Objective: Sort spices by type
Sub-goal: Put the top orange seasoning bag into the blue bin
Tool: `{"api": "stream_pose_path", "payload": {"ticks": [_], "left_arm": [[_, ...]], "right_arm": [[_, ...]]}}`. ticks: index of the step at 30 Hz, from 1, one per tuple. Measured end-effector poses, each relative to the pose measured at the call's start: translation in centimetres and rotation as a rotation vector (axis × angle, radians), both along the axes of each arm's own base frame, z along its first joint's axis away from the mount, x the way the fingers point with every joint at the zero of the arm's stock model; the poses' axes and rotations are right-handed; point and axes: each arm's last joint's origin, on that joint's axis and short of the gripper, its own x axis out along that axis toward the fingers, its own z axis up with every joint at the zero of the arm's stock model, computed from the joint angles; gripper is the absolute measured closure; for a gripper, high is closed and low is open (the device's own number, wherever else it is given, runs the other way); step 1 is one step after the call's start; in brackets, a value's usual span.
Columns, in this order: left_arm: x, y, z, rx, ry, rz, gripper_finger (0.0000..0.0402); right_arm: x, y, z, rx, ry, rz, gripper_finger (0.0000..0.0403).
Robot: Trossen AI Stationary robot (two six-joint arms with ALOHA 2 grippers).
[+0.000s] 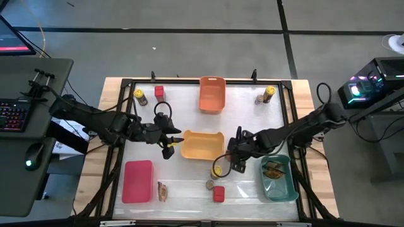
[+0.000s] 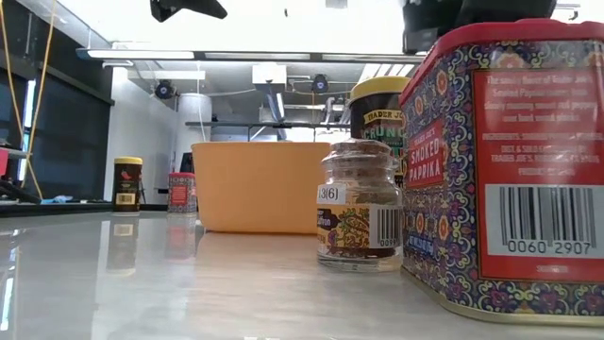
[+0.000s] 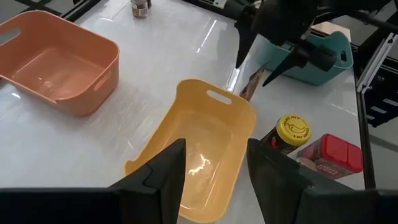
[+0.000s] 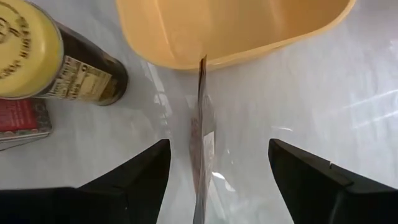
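My right gripper [image 4: 219, 144] stands open, pointing down, just off the near right corner of the yellow bin [image 1: 202, 145]. A flat brownish packet [image 4: 201, 137] stands on edge between its fingers, touching neither one. The packet [image 3: 250, 86] also shows below that gripper [image 3: 261, 62], beside the bin's handle end. A yellow-lidded jar [image 1: 217, 170], a short grey-brown jar [image 1: 210, 185] and a red tin [image 1: 218, 193] stand close by. My left gripper [image 1: 170, 146] hovers open at the bin's left end [image 3: 216, 144], with nothing between its fingers.
An orange bin [image 1: 212, 94] sits at the far middle, a red bin [image 1: 137, 181] near left, and a teal bin [image 1: 278, 178] holding packets near right. A jar [image 1: 139, 96] and a tin [image 1: 159, 91] stand far left, jars [image 1: 268, 93] far right. Another packet [image 1: 162, 191] lies near the red bin.
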Motion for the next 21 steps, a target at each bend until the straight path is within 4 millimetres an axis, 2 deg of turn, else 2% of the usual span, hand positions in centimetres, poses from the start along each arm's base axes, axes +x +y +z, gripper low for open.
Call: {"api": "stream_pose_path", "payload": {"ticks": [3,6,12,16,21], "left_arm": [[0.0,0.0,0.0,0.002,0.000,-0.001,0.0243],[0.0,0.1,0.0,0.008,-0.005,0.020,0.0243],[0.1,0.3,0.0,0.001,-0.011,0.049,0.0243],[0.1,0.4,0.0,0.024,-0.010,0.049,0.0243],[0.1,0.5,0.0,0.029,-0.011,0.060,0.0243]], "right_arm": [[0.2,-0.1,-0.3,0.009,0.014,-0.010,0.0153],[0.3,-0.2,-0.4,0.021,0.018,-0.008,0.0200],[0.2,0.0,-0.4,0.078,0.036,0.013,0.0377],[-0.3,0.0,0.6,0.142,0.025,0.040,0.0389],[-2.0,-0.6,5.1,0.126,-0.028,0.029,0.0400]]}}
